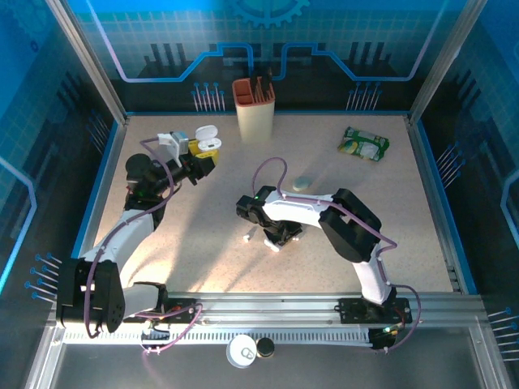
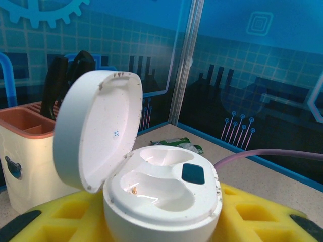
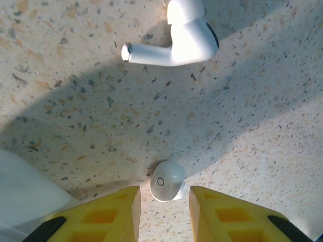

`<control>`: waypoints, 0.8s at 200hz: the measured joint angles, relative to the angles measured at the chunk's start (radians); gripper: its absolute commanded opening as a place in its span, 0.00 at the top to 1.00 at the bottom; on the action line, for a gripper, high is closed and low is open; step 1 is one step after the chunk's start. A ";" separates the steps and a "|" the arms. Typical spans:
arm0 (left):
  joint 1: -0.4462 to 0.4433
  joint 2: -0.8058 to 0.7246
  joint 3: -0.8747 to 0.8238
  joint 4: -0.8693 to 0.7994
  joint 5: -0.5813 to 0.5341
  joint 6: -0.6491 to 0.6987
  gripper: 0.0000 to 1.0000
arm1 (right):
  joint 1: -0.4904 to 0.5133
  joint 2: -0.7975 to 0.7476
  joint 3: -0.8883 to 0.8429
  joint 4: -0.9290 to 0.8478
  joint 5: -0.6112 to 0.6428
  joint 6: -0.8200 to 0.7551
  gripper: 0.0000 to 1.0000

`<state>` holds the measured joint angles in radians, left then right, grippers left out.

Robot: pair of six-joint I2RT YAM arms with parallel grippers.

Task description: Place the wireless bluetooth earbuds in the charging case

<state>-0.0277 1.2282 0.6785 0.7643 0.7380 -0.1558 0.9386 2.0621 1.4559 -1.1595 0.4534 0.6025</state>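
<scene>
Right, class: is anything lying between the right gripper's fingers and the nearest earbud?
Nothing visible. The nearest earbud sits on the table at the mouth of the open right gripper; the second earbud lies farther off, apart. The left gripper holds the charging case.

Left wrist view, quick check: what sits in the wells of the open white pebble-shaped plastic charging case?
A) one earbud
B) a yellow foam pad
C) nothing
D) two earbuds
C: both wells of the open white charging case hold no earbud; two small white stemmed earbuds lie on the speckled table.
</scene>
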 measured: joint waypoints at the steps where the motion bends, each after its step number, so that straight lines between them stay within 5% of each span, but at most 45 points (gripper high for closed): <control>1: 0.000 0.000 0.000 0.000 0.000 0.000 0.56 | 0.000 0.000 0.000 0.000 0.000 0.000 0.70; 160: 0.000 -0.001 0.000 0.000 0.003 0.000 0.56 | -0.010 0.038 0.010 -0.015 0.018 0.000 0.72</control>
<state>-0.0277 1.2274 0.6785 0.7643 0.7414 -0.1555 0.9283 2.0998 1.4662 -1.1748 0.4709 0.6029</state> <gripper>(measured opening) 0.443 0.271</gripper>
